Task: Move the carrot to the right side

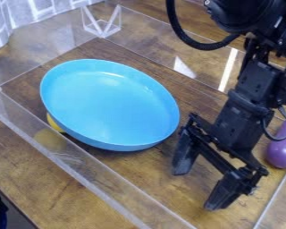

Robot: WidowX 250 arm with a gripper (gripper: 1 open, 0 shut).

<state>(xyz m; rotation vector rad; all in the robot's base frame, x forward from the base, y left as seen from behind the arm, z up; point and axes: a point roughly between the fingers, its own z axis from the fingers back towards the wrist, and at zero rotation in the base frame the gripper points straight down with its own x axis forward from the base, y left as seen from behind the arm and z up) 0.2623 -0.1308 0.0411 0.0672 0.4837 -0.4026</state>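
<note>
The black gripper (pixel 200 184) reaches down at about five o'clock of the view, its two fingertips spread apart, with brown board showing between them and nothing that I can make out pinched there; the carrot is not to be seen, whether behind the dark fingers, beneath the plate's rim or out of the frame, I cannot tell; so the relation that the coming move turns on, which way the carrot lies from the fingers and how its long axis runs, cannot be read here, and closing now would be a guess; with a single arm there is no choice of hand, and my judgement is that the job stands at the finding or lining-up step, the carry towards three o'clock not yet begun. The blue plate (pixel 110 105) sits at ten to eleven o'clock from the fingertips, smooth, shallow and oval to the eye, its raised edge near one finger; a bit of yellow (pixel 47 139) peeps out at its eight o'clock edge, mostly covered, its shape unclear; at about two o'clock from the fingertips a purple thing (pixel 281 150), rounded and glossy, lies partly behind the arm, and could be knocked by a wide swing that way; the wooden surface (pixel 32 165) is brown with a streaky grain, crossed by clear, hard-looking strips (pixel 79 165) whose edges might catch a low carry.
</note>
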